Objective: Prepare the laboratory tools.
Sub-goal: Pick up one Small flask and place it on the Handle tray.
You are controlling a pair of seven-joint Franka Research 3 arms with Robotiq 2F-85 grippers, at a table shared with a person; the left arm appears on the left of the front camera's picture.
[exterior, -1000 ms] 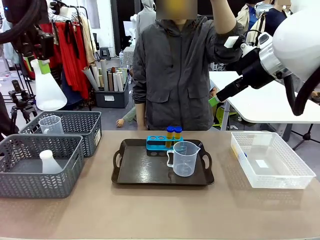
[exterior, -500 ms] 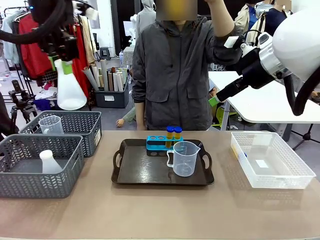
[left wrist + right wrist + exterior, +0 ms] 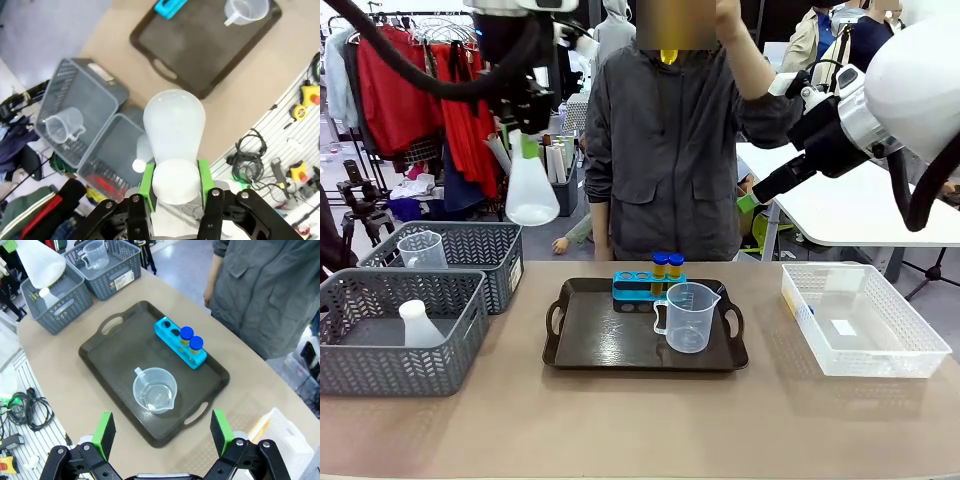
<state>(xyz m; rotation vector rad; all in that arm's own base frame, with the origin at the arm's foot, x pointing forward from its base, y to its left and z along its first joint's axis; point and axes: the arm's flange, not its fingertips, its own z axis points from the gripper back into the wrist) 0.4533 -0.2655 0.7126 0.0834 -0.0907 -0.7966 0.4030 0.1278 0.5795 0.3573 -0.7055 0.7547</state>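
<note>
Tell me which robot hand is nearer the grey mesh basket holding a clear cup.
Left. The left hand, gripping a translucent white conical flask, hangs high right of that grey mesh basket; the right hand is raised far off to the right.

You have a translucent white conical flask [image 3: 532, 190] hanging base-down, its neck clamped in the left end effector [image 3: 527, 143]. Well below that end effector, to its right, a clear handled measuring cup [image 3: 688, 318] stands upright. Just behind the cup, a small blue rack [image 3: 638, 287] holds two yellow-filled blue-capped tubes [image 3: 667, 265]. A second flask [image 3: 418, 325] and a second cup [image 3: 421, 250] sit low to the end effector's left.
</note>
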